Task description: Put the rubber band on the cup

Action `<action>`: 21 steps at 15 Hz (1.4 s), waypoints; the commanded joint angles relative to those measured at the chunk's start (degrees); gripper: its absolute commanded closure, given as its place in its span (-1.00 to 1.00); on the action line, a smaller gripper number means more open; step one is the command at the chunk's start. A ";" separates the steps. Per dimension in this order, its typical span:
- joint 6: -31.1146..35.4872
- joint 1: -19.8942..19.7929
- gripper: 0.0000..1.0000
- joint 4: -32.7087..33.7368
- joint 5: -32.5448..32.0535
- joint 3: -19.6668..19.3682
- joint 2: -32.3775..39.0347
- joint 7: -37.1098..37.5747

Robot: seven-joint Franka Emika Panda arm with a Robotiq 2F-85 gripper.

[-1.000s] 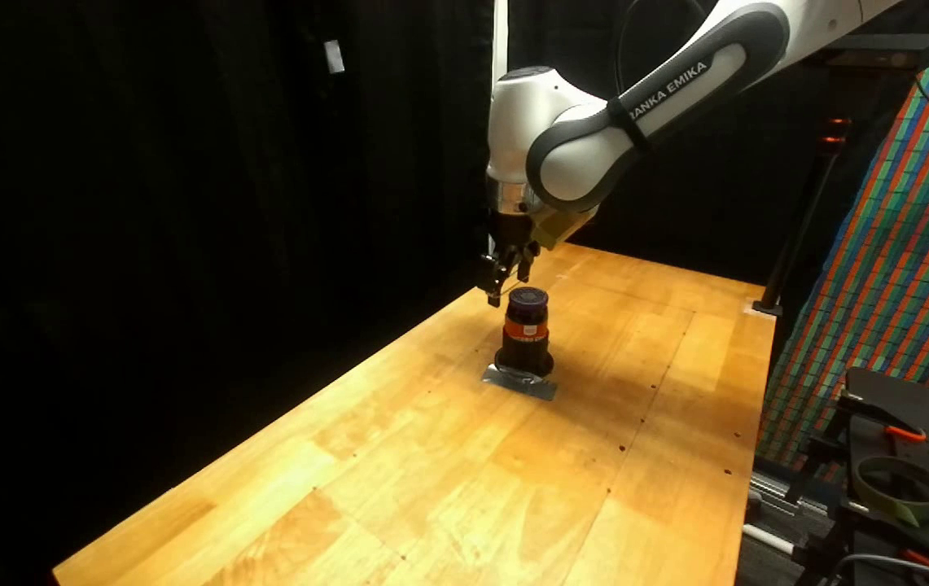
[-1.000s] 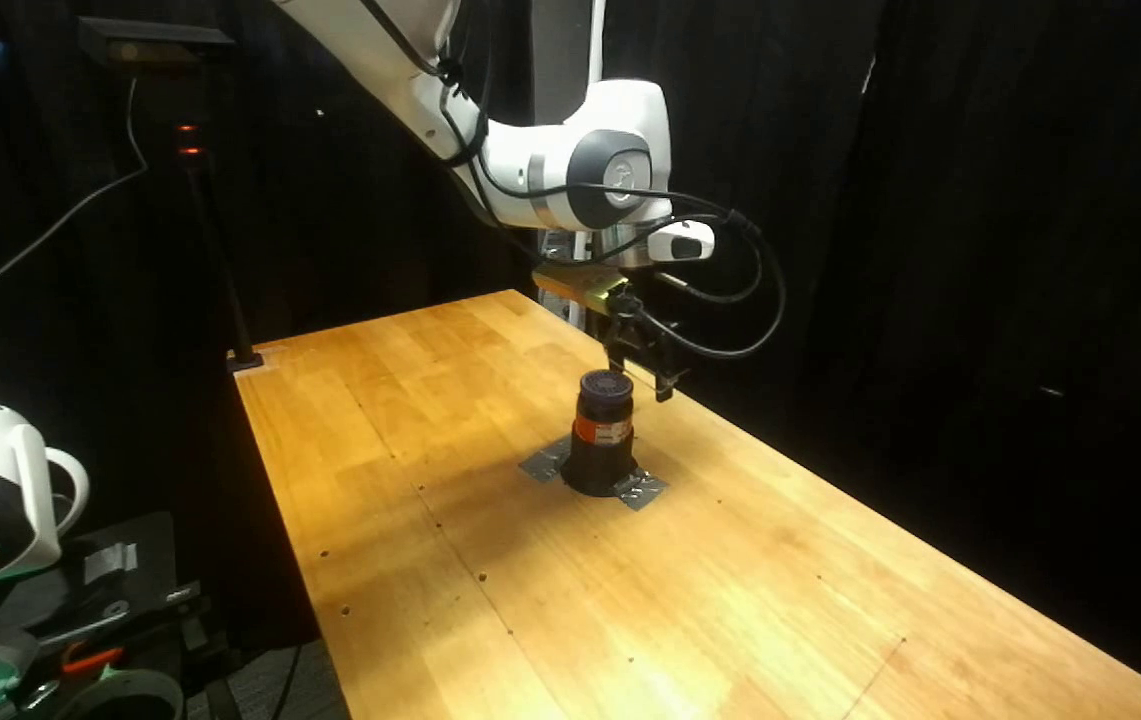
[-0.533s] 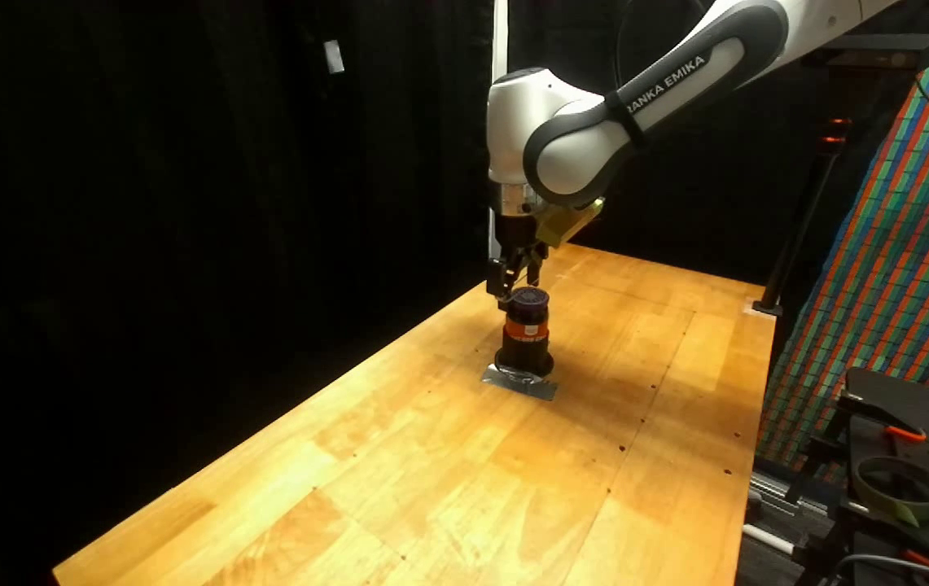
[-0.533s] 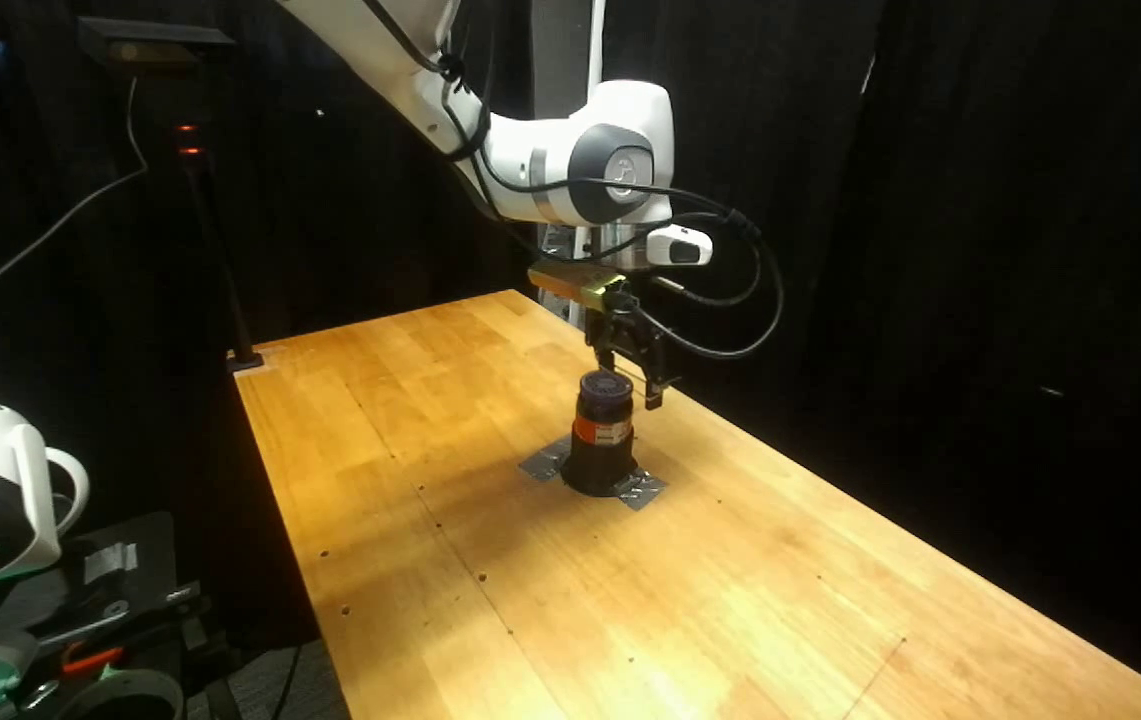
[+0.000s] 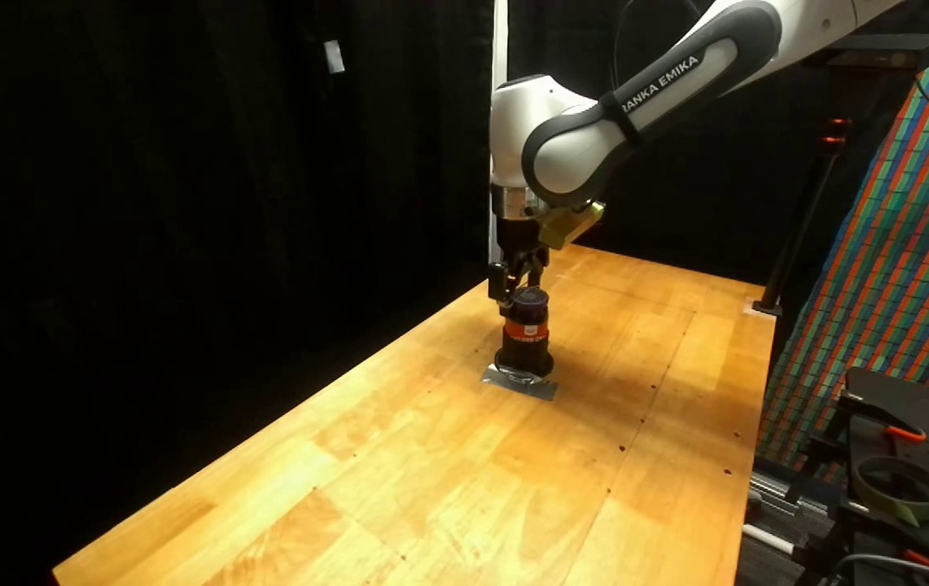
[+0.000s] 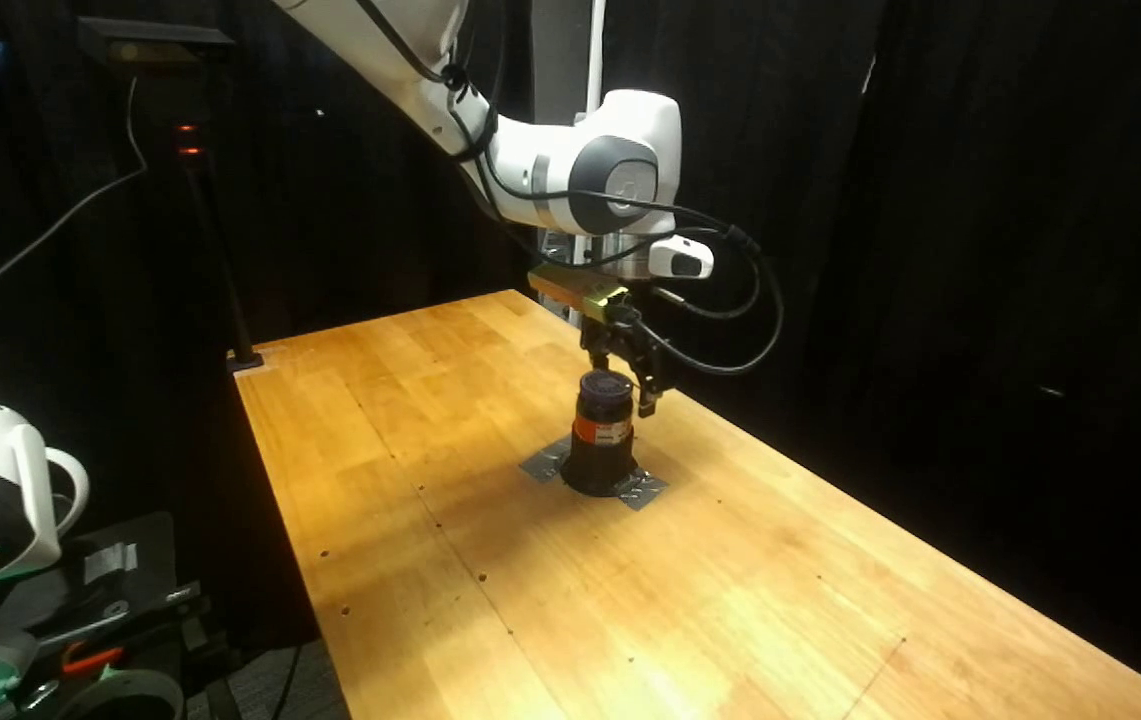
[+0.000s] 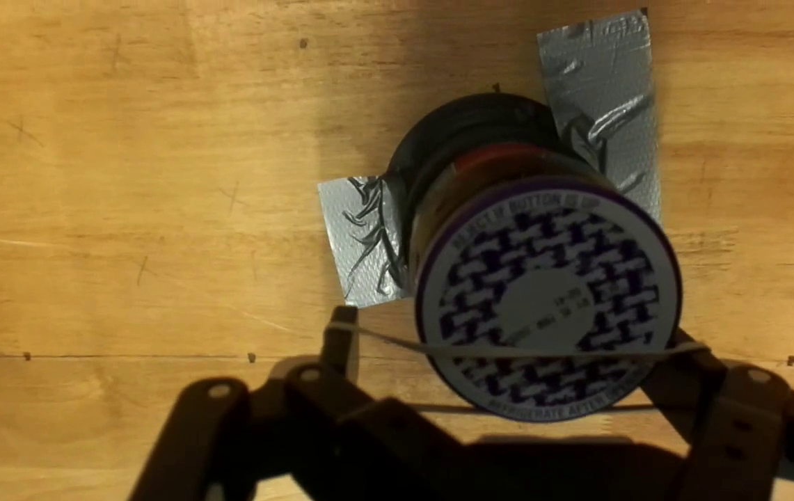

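Note:
The cup [image 5: 527, 330] stands upright in both exterior views [image 6: 603, 430], with an orange label and a dark purple lid. In the wrist view its patterned lid [image 7: 543, 299] faces the camera. My gripper [image 7: 518, 337] is open, its fingers apart on either side of the lid; it also shows beside the cup's top in both exterior views [image 5: 519, 295] [image 6: 624, 388]. The thin rubber band [image 7: 543, 353] is stretched between the two fingers. One strand crosses over the lid. The other strand runs past the lid's lower edge in the picture, its middle hidden by the lid.
The cup sits in a black base [image 6: 598, 475] fixed to the wooden table [image 5: 448, 456] with grey tape strips [image 7: 365, 243] [image 7: 612, 97]. The table's long edge lies well away from the gripper. A dark cart with a tape roll [image 5: 900, 488] stands beside the table.
My gripper has moved down and closer to the cup, its fingers coming level with the lid. The stretched band has moved with it. The cup and its base have not moved.

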 commanded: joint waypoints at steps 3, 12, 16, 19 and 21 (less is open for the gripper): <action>-1.82 -1.08 -1.00 -2.58 2.58 0.70 -1.96 -2.65; 1.05 -1.59 -1.00 -15.02 2.81 1.14 -10.09 -4.94; 2.90 -2.04 -1.00 -20.13 3.03 1.39 -12.55 -6.55; 8.09 -1.81 -0.48 -24.19 2.28 1.33 -13.94 -6.90; 14.14 -0.84 -0.17 -27.44 0.71 0.68 -14.67 -5.45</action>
